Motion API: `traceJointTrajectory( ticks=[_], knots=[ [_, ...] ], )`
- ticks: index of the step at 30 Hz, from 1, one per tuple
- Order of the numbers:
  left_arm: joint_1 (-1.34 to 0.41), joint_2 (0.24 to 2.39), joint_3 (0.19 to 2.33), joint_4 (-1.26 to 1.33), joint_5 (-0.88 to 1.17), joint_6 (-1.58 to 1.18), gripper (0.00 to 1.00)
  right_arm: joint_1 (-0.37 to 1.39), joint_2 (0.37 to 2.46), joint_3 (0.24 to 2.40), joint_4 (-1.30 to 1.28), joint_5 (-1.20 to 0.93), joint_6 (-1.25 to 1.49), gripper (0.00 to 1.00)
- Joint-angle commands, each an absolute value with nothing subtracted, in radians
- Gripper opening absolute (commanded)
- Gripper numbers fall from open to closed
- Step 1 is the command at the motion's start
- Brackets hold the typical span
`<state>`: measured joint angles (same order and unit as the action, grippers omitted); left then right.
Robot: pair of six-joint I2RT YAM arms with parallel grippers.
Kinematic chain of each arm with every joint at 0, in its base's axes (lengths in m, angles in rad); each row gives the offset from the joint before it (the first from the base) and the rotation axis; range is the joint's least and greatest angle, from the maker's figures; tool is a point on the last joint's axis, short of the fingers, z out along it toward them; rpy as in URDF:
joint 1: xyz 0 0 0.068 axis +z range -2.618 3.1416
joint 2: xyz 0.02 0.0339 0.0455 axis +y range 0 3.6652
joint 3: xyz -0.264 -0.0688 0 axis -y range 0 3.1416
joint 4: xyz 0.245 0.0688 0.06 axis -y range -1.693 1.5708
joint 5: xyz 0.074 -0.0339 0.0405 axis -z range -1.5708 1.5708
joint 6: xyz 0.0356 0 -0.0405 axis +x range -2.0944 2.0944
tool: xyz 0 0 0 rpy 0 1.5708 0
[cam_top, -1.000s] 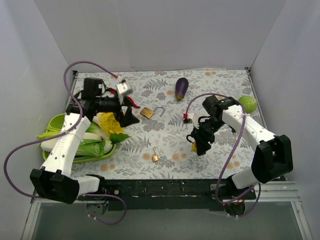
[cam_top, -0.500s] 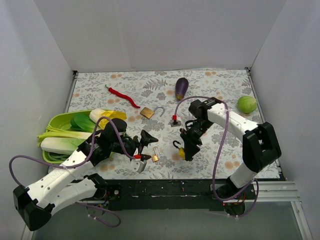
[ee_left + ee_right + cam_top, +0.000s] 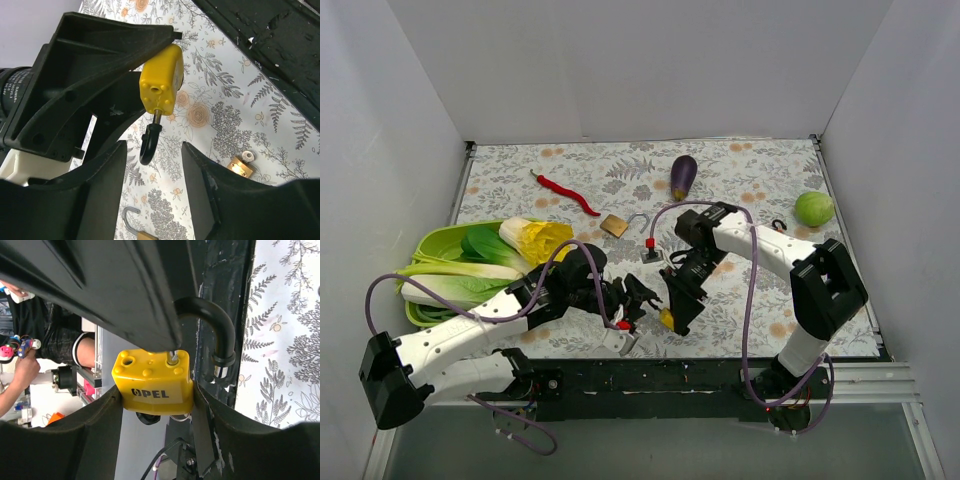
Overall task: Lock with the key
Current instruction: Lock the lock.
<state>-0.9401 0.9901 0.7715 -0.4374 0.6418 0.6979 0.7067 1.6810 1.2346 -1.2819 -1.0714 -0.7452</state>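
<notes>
Floral table [image 3: 760, 170]; right tool [image 3: 672, 312] clamps yellow padlock [image 3: 161, 85], shackle [image 3: 149, 141] toward left tool [image 3: 152, 156].

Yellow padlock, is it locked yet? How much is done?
Done: the right gripper has the yellow padlock clamped and lifted. In hand: the left gripper is open right beside it, holding nothing. Left: the black shackle has one end out of its hole, so the padlock is unlocked. No key clearly shows. The shackle needs pushing in and locking.
</notes>
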Motion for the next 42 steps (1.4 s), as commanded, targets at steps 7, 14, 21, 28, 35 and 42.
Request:
traceJointTrajectory(
  ticks=[7,14,21,28,35,42],
  knots=[
    [-0.959,0.999,0.768,-0.451,0.617,0.758,0.40,0.768,1.687,1.293,-1.312,-1.144,-0.712,0.01],
    [-0.960,1.025,0.791,-0.477,0.611,0.752,0.31,0.785,1.689,1.310,-1.312,-1.134,-0.698,0.01],
    [-0.960,1.028,0.801,-0.497,0.612,0.750,0.14,0.792,1.687,1.324,-1.312,-1.134,-0.690,0.01],
    [-0.960,0.985,0.790,-0.485,0.607,0.658,0.00,0.781,1.692,1.348,-1.305,-1.046,-0.678,0.40],
    [-0.959,0.989,0.851,-0.523,0.588,0.483,0.00,0.571,1.649,1.425,-1.281,-0.948,-0.701,0.95],
    [-0.933,1.052,0.974,-0.483,0.571,0.129,0.00,0.365,1.507,1.448,-1.157,-0.931,-0.677,0.97]
  ],
)
